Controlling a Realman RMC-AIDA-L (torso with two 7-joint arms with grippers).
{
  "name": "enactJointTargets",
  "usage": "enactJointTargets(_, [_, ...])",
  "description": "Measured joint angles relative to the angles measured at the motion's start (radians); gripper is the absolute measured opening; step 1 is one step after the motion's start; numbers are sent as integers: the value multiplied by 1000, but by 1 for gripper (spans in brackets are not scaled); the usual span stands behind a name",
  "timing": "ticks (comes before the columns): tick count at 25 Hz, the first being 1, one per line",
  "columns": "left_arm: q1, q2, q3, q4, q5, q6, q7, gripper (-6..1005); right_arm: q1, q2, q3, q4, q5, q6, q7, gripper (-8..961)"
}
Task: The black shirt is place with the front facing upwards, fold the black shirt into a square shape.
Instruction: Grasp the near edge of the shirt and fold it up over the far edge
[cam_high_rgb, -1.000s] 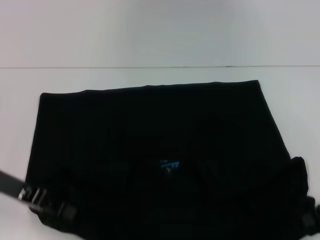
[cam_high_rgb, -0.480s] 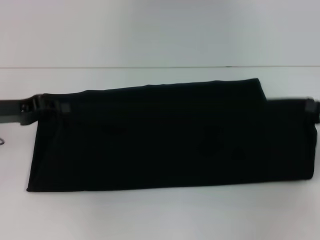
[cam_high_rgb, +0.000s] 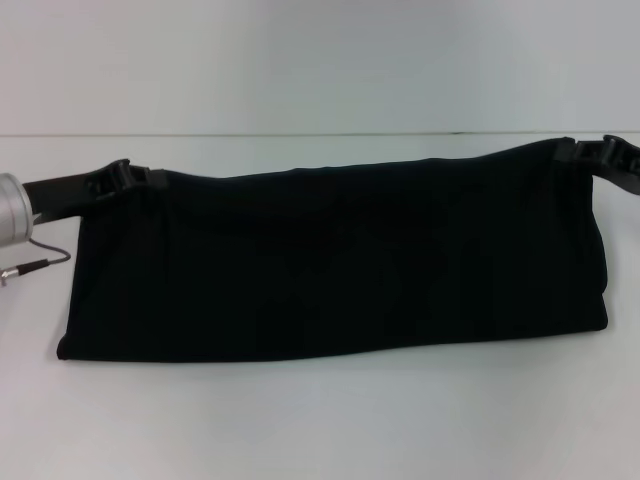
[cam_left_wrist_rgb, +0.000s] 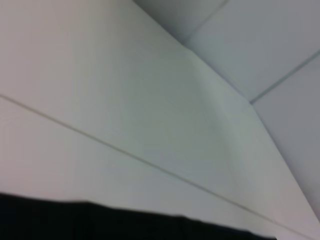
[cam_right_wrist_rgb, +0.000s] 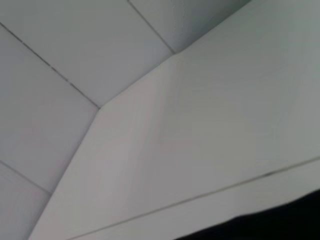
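Since the earlier head views, the near part of the black shirt (cam_high_rgb: 330, 265) has been carried over toward the far side, so that the blue mark seen a second ago is now covered and the garment is laid as a long, low band. Over the last half second the far right corner has been lifted up and toward the back, and the far left corner has been lifted slightly toward the back.

The shirt is spread across the white table (cam_high_rgb: 320, 420), with its near fold edge running almost straight from left to right and its far edge slanting upward toward the right. No lettering is seen on the surface now turned up.

The left gripper (cam_high_rgb: 118, 177) is placed at the far left corner of the shirt, and its dark fingers are seen against the cloth edge; the corner appears to be pinched between them. The right gripper (cam_high_rgb: 612, 152) is placed at the far right corner, where the cloth is pulled up to a point and appears to be gripped in the same way.

In each wrist view only a strip of the black cloth (cam_left_wrist_rgb: 125, 222) (cam_right_wrist_rgb: 270, 222) is shown against the pale table and wall.
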Motion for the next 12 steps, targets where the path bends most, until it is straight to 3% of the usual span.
enactJointTargets(9, [-15, -10, 1, -2, -75, -126, 21, 33, 43, 7, -10, -5, 27, 84, -29, 59])
enactJointTargets(12, [-27, -22, 1, -2, -85, -178, 35, 33, 60, 19, -13, 2, 37, 126, -56, 58])
